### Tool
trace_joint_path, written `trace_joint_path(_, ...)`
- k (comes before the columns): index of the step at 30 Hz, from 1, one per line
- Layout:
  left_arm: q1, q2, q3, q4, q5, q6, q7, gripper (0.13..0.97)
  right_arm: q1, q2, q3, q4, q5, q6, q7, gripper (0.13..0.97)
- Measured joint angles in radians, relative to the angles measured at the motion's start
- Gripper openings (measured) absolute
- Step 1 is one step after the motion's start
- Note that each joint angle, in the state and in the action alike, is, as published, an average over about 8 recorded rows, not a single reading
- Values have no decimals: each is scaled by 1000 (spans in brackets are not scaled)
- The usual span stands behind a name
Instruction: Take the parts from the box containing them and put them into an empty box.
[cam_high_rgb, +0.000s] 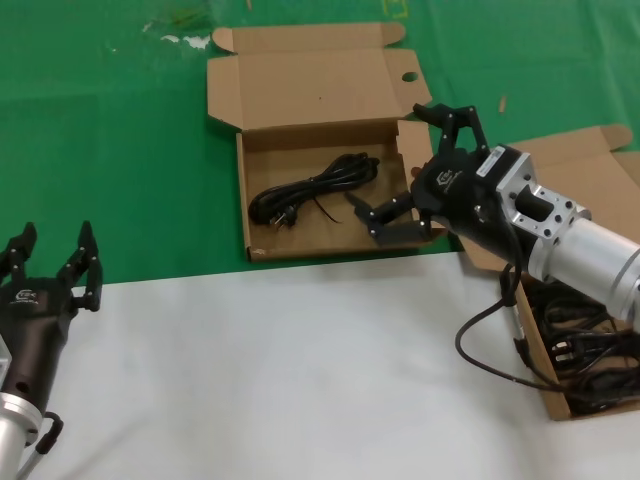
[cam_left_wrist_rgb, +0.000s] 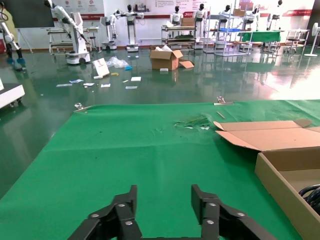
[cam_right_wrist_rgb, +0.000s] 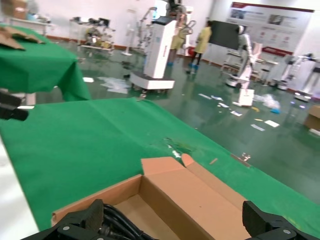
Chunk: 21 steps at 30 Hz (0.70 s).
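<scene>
Green cloth and white sheet cover the table (cam_high_rgb: 120, 150). Right gripper (cam_high_rgb: 420, 170) hangs spread and empty over the holed box (cam_high_rgb: 320, 150) holding one cord (cam_high_rgb: 315, 190). Remaining cords (cam_high_rgb: 590, 355) sit in the plain-lidded box (cam_high_rgb: 560, 405); left gripper (cam_high_rgb: 50, 270) idles spread over the green cloth

Green cloth (cam_high_rgb: 110, 150) on far tabletop, white surface (cam_high_rgb: 280, 370) nearer; floor litter (cam_left_wrist_rgb: 107, 75) beyond.
</scene>
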Motion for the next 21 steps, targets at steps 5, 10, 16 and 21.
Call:
trace_joint_path(5, 0, 0, 0, 0, 0, 0, 0, 422, -41, -15, 19, 17, 17, 51, 0, 966)
trace_joint_path(10, 0, 0, 0, 0, 0, 0, 0, 530, -82, -30, 37, 33, 33, 102, 0, 966)
trace_joint_path(16, 0, 0, 0, 0, 0, 0, 0, 660, -131, -48, 60, 53, 53, 163, 1, 966)
trace_joint_path(21, 0, 0, 0, 0, 0, 0, 0, 770, -172, -63, 78, 69, 69, 214, 1, 966)
